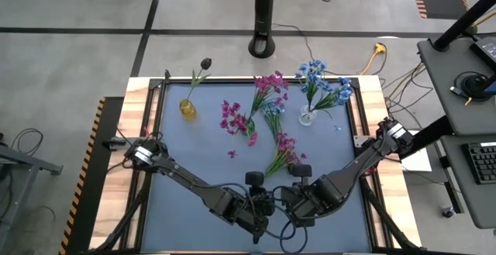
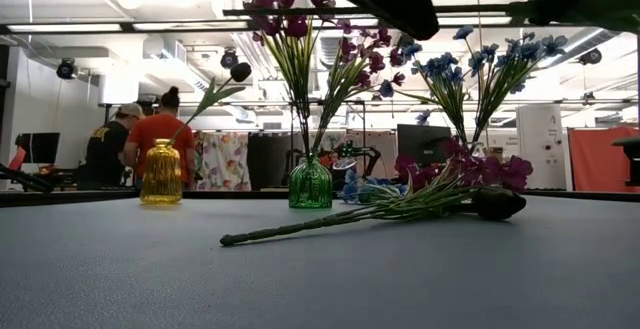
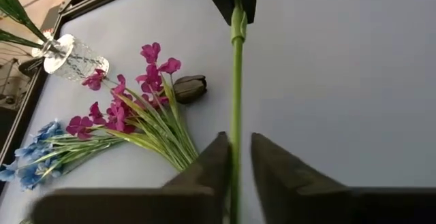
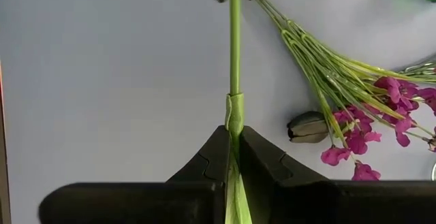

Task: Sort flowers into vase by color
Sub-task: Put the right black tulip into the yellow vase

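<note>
Nearby, magenta flowers point(image 3: 146, 108) lie beside dark bud point(image 3: 189, 88).

- The high camera hung overhead, looking straight down on the whole table point(image 1: 256, 201).
- The low camera sat at tabletop level, facing across into the room.
- Each wrist camera peered close past its own fingers along one green stem point(image 3: 236, 101), facing the other.
- Both wrist views shared the dark bud point(image 4: 308, 127).
</note>
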Available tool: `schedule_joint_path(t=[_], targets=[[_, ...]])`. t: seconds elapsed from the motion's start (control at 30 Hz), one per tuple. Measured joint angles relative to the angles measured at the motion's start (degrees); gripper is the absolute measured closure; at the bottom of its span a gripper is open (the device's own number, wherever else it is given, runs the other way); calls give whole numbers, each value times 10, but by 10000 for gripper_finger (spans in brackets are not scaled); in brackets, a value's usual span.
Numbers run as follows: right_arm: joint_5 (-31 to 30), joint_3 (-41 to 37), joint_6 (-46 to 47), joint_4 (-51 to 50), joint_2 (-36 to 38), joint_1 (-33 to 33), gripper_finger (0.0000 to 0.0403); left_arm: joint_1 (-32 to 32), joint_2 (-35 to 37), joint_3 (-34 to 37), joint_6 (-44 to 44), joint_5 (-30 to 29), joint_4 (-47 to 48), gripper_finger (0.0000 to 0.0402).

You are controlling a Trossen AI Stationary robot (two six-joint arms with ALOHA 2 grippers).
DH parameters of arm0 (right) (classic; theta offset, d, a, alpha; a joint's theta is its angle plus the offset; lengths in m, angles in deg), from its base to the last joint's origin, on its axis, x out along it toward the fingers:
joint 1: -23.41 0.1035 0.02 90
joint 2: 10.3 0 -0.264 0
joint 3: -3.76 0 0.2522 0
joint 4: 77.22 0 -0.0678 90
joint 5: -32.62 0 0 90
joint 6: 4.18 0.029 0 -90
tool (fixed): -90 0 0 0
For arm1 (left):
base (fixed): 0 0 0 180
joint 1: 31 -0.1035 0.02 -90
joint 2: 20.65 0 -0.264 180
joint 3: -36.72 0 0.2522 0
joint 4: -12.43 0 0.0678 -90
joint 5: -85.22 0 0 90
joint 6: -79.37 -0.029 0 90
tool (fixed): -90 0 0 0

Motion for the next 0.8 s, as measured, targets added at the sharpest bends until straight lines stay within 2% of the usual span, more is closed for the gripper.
schedule_joint_path(t=[0.07, 0.33, 0.5, 0.63, 0.8], targets=[[0, 0, 0, 0, 1, 0, 372, -1, 0, 0, 0, 0, 0, 391], [-7, 0, -8, 0, 21, 0, 291, 0, 0, 10, 11, 0, -3, 400], [-36, 0, -15, 0, 63, 2, 250, 7, 2, 48, 36, -38, -28, 401], [-88, 0, -14, 1, 111, 16, 231, 14, 10, 81, 66, -71, -42, 401], [-201, -6, 8, 1, 164, 76, 223, 21, 47, 136, 81, -86, -78, 401]])
